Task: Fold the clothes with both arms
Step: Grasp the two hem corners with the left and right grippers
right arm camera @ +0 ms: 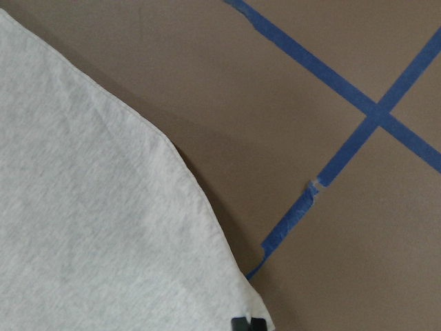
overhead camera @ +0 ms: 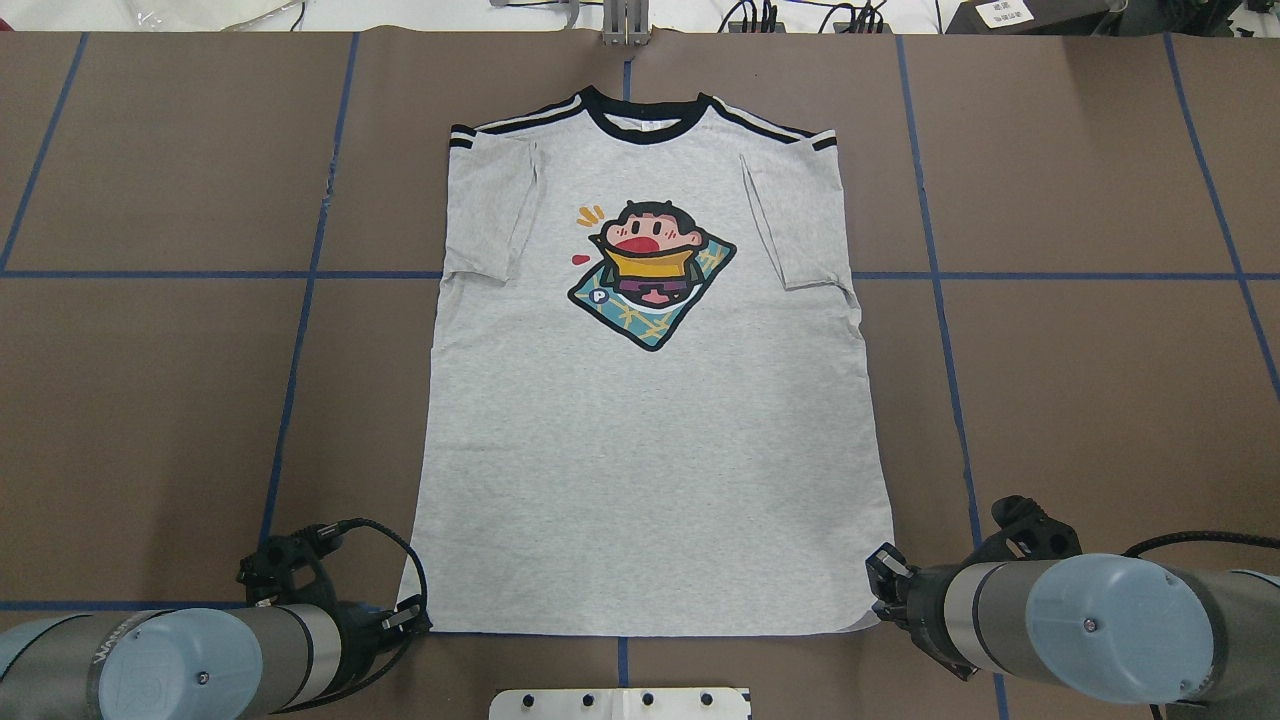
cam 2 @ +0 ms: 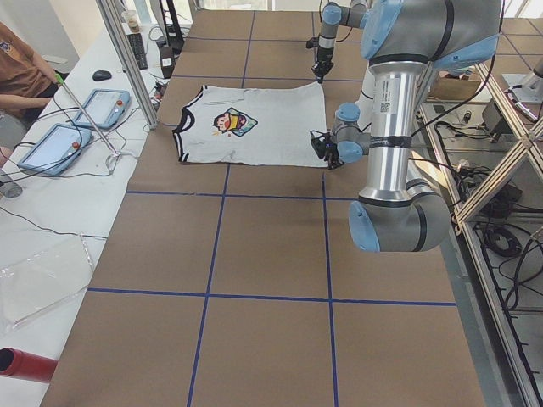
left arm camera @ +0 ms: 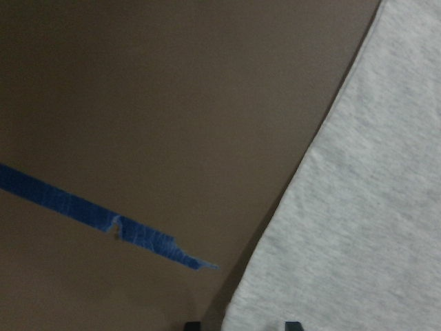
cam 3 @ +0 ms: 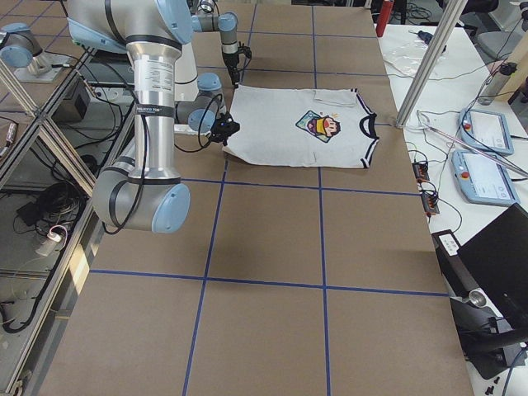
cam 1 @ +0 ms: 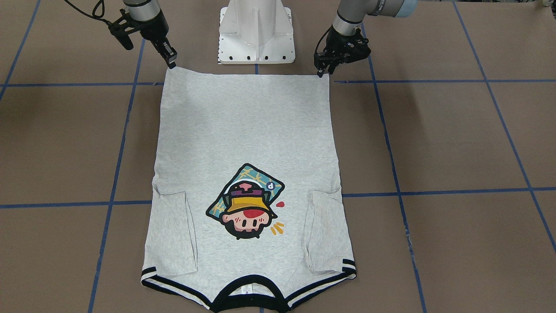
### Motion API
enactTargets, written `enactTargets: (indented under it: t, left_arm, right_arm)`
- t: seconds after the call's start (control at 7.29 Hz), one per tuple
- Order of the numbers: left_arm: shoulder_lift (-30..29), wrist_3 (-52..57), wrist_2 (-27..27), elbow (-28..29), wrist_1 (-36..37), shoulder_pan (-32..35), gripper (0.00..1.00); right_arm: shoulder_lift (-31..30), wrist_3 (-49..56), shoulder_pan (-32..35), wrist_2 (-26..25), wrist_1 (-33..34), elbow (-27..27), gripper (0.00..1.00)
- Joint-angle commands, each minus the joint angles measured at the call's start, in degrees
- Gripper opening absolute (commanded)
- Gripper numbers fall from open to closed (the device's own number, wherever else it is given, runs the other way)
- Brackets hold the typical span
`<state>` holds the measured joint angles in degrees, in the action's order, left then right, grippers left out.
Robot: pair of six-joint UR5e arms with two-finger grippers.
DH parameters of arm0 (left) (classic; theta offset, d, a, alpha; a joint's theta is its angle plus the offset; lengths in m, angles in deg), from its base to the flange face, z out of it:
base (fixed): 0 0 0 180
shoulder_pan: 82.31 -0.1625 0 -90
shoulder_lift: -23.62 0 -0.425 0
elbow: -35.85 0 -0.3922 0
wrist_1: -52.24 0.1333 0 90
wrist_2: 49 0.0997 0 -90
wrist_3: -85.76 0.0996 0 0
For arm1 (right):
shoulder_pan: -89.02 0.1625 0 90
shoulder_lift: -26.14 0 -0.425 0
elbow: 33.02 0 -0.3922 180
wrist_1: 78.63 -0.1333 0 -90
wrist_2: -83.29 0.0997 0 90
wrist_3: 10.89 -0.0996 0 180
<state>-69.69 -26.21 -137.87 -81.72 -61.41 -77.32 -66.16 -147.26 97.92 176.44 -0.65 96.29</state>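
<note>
The T-shirt point(overhead camera: 650, 450) lies flat and face up in the middle of the table point(overhead camera: 150, 400). Its collar point(overhead camera: 645, 120) is at the far edge and its hem point(overhead camera: 640, 632) is nearest the robot. Both sleeves point(overhead camera: 490, 210) are folded inward over the chest, either side of the cartoon print point(overhead camera: 650, 270).

The left gripper point(overhead camera: 410, 618) sits low at the hem corner on its own side. Its wrist camera shows two fingertips point(left arm camera: 193, 324) set apart with the corner of cloth between them, so it is not closed on the shirt. The right gripper point(overhead camera: 880, 585) is at the other hem corner, which curls up slightly off the table. In its wrist view the fingertips appear as a single dark piece on the cloth, so they seem pinched together on that corner.

The shirt's long sides run nearly straight, with brown table marked by blue tape lines point(overhead camera: 300, 350) on both sides and only a narrow strip beyond the collar. The white base point(cam 1: 256, 34) stands just behind the hem, between the two arms. Off the table, beside the collar end, are a bench with tablets point(cam 2: 93, 106), an upright metal post point(cam 2: 127, 59) and a seated person point(cam 2: 21, 72).
</note>
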Motion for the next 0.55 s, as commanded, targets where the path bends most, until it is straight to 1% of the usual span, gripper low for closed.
enactTargets:
  t: [0.0,0.14,0.27,0.41]
  left_arm:
    - [-0.2,0.0,-0.16,-0.29,0.17,0.02,0.0]
    - [-0.55,-0.09,-0.16,-0.55,0.18,0.02,0.0]
    - [-0.47,0.0,-0.42,-2.47,0.18,0.11,0.0]
    - [-0.21,-0.09,-0.6,-7.1,0.26,0.11,0.0]
  right_arm:
    - [0.01,-0.04,0.06,0.01,-0.02,-0.02,0.0]
    - [-0.07,0.05,-0.03,0.01,-0.02,-0.02,0.0]
    - [-0.08,-0.04,0.06,0.01,-0.02,0.07,0.0]
    - [-0.51,-0.04,-0.12,0.01,0.06,0.94,0.0]
